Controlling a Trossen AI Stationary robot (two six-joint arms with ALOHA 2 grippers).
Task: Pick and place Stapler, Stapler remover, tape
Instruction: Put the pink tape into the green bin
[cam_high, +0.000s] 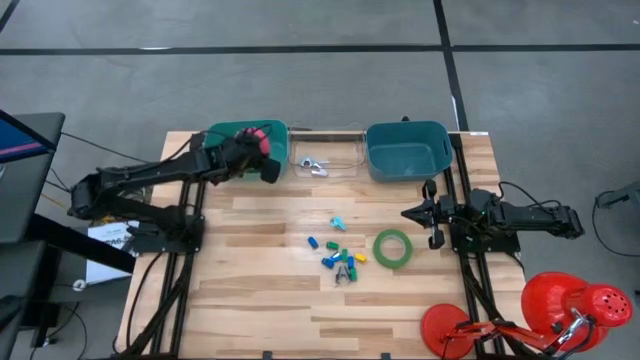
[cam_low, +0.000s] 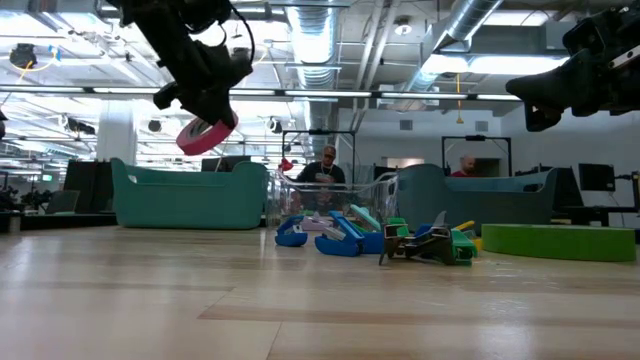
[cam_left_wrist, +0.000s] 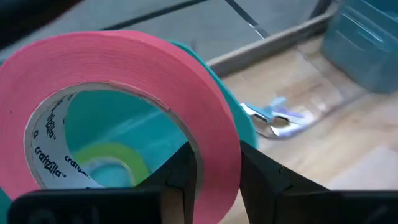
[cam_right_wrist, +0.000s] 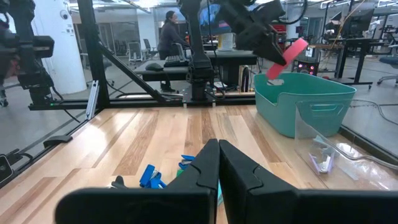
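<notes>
Pink tape held over the left teal bin.

My left hand (cam_high: 262, 152) grips the pink tape (cam_left_wrist: 124, 93) by its wall, one finger inside the ring and one outside, hanging above the left bin (cam_high: 225, 135), where I can see a green roll (cam_left_wrist: 112, 158) lying inside. The pink roll's white core reads "craftzilla" in the left wrist view. My right hand (cam_high: 432, 212) waits with its fingers pressed together and nothing in them, raised above the surface (cam_high: 260, 290) near the right bin (cam_high: 405, 150). Another green tape (cam_high: 393, 247) lies flat on the surface just beside a scatter of small coloured pieces (cam_high: 338, 255). A clear tray (cam_high: 345, 160) between the bins holds a metal item (cam_high: 314, 166) I can't identify.
</notes>
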